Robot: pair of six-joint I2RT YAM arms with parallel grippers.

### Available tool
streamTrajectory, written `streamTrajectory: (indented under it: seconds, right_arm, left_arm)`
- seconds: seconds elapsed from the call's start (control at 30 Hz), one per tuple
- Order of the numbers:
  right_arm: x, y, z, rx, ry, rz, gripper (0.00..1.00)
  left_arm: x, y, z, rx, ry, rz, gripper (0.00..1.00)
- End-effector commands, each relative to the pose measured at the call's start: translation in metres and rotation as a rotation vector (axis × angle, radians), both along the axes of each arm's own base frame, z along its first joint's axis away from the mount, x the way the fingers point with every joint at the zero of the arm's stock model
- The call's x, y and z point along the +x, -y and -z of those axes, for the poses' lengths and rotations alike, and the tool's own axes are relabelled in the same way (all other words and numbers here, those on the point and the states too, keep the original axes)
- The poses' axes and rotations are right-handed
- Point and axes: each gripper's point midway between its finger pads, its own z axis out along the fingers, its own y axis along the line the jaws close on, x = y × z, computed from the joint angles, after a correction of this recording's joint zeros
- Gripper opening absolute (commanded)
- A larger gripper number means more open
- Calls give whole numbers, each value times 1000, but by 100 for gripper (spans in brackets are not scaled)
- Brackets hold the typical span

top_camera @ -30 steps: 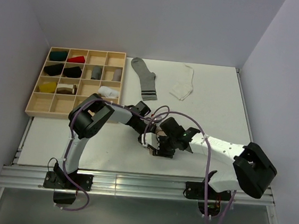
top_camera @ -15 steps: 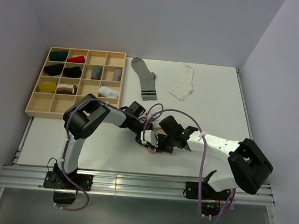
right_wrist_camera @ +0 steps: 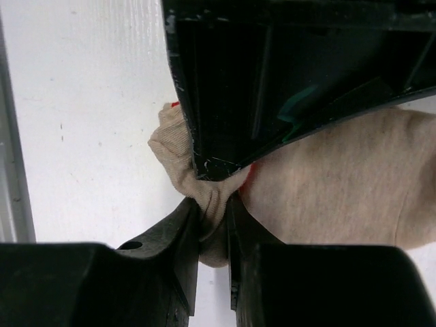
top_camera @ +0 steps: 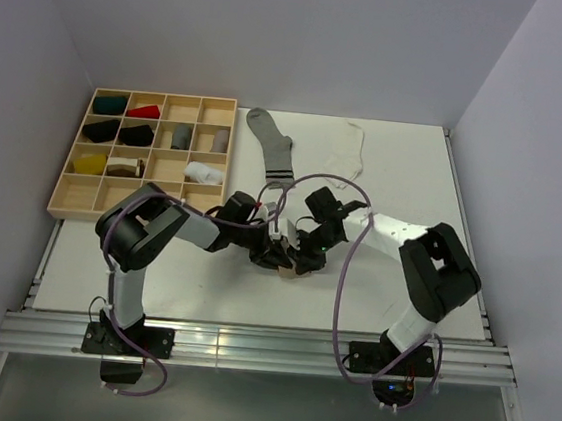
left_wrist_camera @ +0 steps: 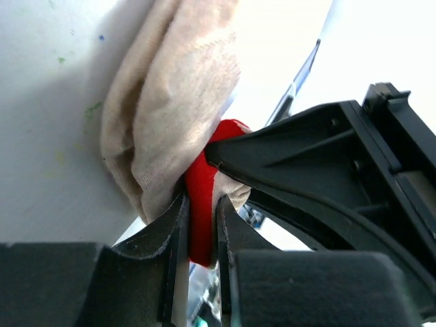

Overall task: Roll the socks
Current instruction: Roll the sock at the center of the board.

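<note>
Three loose socks lie on the white table (top_camera: 404,183), and two grippers are working on one of them. That one is a soft beige fabric sock with a red end (top_camera: 292,269), bunched into a short lump near the middle of the table towards its near edge, between the two black tools. The left gripper (top_camera: 268,252) meets it from the left. In the left wrist view its jaws stand narrow, clamped on the red end, with a strip of red cloth squeezed between the two fingers (left_wrist_camera: 174,238) and the beige body of the sock (left_wrist_camera: 177,102) folded up above them. The right gripper (top_camera: 307,250) meets the sock from the right. In the right wrist view its jaws are also narrow, pinching a small tuck of beige cloth between the fingers (right_wrist_camera: 184,231), while the rest of the sock (right_wrist_camera: 340,184) spreads off to the right under the other tool's black body. The two grippers sit very close, almost touching. The two other socks lie flat at the far side of the table, well apart from the grippers: a long grey sock with black stripes (top_camera: 271,147) and a short white sock (top_camera: 347,157) to its right. At the far left stands one pale wooden tray (top_camera: 183,110) of sixteen compartments, nine of them holding a small bundle each.
</note>
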Motion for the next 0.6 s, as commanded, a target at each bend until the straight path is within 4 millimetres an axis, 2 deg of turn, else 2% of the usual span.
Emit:
streamTrajectory:
  seconds: [0.0, 0.1, 0.13, 0.27, 0.37, 0.5, 0.53, 0.57]
  right_arm:
    - [-48, 27, 3, -83, -284, -43, 11]
    - [-41, 26, -2, -79, -345, -54, 12]
    - [-45, 28, -5, -91, -382, -57, 11]
    - [-40, 28, -6, -93, -436, -71, 11]
    - [-41, 31, -3, -115, -488, -77, 11]
    - [-38, 29, -4, -129, -525, -80, 11]
    - [-37, 29, -4, -130, -530, -81, 11]
    - [-38, 29, -3, -136, -544, -82, 11]
  left_arm:
    - [45, 1, -37, -59, 233, -141, 19]
    - [45, -4, -38, -49, 285, -162, 20]
    - [46, -5, -39, -52, 318, -164, 21]
    - [49, -17, -41, -8, 448, -208, 24]
    - [49, -23, -41, 25, 515, -222, 25]
    - [51, -26, -52, 71, 667, -224, 25]
    - [59, -31, -51, 120, 713, -260, 25]
    - [57, -34, -50, 143, 745, -260, 25]
